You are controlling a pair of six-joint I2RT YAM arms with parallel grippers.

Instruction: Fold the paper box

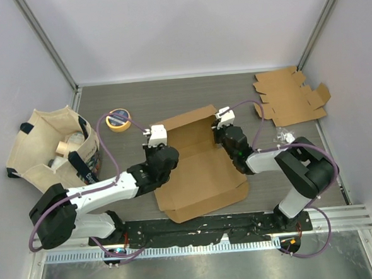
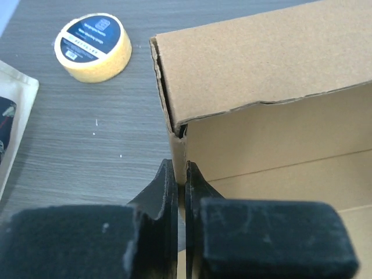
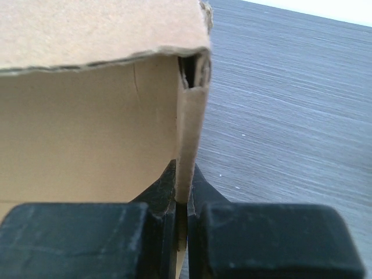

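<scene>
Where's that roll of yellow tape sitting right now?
In the top view, the tape roll lies flat on the left half of the table, between the cloth bag and the half-folded box.

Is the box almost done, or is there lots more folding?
About halfway, I'd guess. Done: the cardboard box has its back wall standing. In hand: the left gripper pinches the left side wall, and the right gripper pinches the right side wall. Left: the big front panel lies flat, not yet folded up.
</scene>
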